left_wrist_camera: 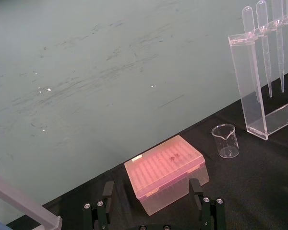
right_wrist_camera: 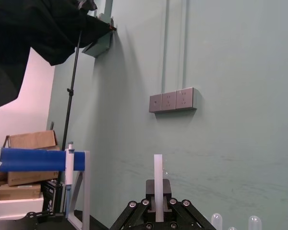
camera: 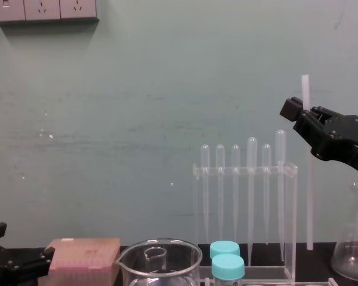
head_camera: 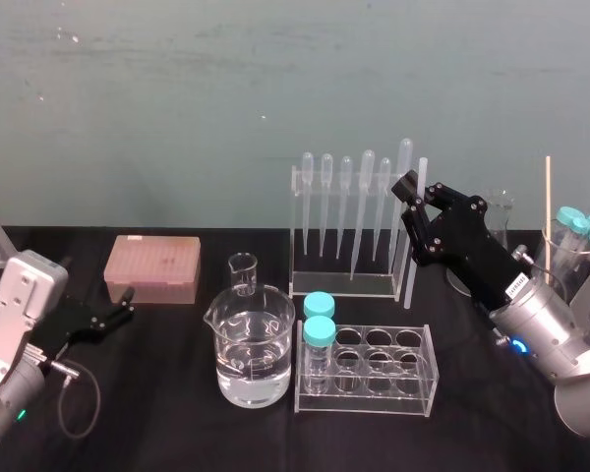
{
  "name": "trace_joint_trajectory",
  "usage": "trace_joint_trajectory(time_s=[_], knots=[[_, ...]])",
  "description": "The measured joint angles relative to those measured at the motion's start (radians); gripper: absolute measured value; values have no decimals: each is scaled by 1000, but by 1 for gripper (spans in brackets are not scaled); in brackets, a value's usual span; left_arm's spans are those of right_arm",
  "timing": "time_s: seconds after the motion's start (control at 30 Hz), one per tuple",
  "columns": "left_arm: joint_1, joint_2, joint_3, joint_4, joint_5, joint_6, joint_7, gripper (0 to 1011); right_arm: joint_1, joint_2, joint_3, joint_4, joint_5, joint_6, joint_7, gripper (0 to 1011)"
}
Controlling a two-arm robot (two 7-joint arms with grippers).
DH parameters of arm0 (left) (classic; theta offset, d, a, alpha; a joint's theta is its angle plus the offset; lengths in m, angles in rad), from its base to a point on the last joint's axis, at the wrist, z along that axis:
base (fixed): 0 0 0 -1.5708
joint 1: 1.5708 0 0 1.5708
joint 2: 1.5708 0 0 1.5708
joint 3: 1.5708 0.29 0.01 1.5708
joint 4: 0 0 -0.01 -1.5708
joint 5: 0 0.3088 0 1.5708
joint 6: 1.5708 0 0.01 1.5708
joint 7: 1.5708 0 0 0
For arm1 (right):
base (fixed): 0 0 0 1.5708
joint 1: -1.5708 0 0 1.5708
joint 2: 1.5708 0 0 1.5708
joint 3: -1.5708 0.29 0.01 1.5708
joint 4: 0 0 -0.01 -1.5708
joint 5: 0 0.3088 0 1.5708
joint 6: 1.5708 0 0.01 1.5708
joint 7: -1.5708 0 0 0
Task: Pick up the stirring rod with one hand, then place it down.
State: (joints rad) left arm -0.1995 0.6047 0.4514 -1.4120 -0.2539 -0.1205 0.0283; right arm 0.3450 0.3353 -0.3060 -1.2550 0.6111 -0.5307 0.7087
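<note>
The stirring rod [head_camera: 411,265] is a long translucent-white stick that stands nearly upright just right of the pipette rack [head_camera: 344,285]. My right gripper [head_camera: 414,194] is shut on its upper part, and a short length of the stirring rod [camera: 309,196] sticks up above the fingers. In the chest view its lower end hangs close to the black table by the rack's right post; I cannot tell whether it touches. The right wrist view shows the rod [right_wrist_camera: 158,167] rising from between the fingers of that gripper [right_wrist_camera: 158,191]. My left gripper [head_camera: 121,307] rests open at the table's left, facing the pink box.
A pink tip box [head_camera: 151,267] lies back left. A large beaker of water [head_camera: 250,349] and a small beaker [head_camera: 243,271] stand mid-table, beside a tube rack [head_camera: 374,369] with two teal-capped tubes. A flask [camera: 353,256] and a wooden stick [head_camera: 548,211] stand at the right.
</note>
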Motion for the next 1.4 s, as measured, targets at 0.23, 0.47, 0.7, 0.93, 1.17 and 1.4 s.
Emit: trace_joint_trajectory(time_s=[0.23,0.47,0.7,0.93,1.17,1.4], knots=[[0,0,0,0,0,0,0,1000,0,0,0,0,0,0,0,70],[0,0,0,0,0,0,0,1000,-9,2,9,-27,-32,41,-25,69],[0,0,0,0,0,0,0,1000,-39,20,21,-87,-48,102,-52,70],[0,0,0,0,0,0,0,1000,-76,43,20,-145,-41,158,-50,69],[0,0,0,0,0,0,0,1000,-97,60,17,-166,-38,181,-50,69],[0,0,0,0,0,0,0,1000,-112,73,17,-178,-47,194,-65,69]])
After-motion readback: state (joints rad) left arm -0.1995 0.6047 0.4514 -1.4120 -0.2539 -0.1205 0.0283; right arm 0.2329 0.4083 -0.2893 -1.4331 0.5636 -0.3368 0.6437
